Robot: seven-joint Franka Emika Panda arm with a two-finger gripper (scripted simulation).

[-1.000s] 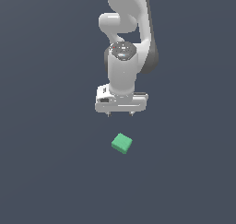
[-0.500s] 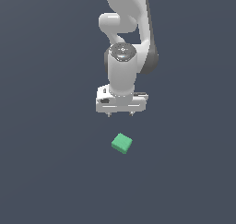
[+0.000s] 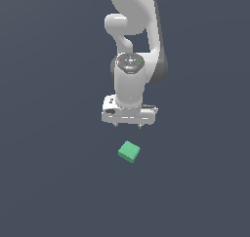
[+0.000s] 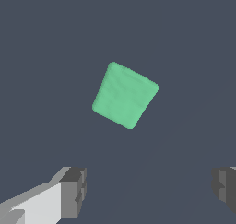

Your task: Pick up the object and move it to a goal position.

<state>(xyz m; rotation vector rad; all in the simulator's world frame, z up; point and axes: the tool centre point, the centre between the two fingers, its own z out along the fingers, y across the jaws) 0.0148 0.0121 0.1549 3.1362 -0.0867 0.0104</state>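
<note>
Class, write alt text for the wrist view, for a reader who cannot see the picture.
A small green cube lies alone on a plain dark grey floor, turned askew to the frame. The robot's open hand shows at the picture's edge, its two grey fingertips set wide apart, not touching the cube and holding nothing.

light: even, soft (no glare) | shadows: none cast; focus: sharp | edges: undistorted

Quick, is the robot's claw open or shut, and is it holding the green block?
Gripper: open and holding nothing; the green cube lies apart from it on the floor, not between the fingers.
</note>
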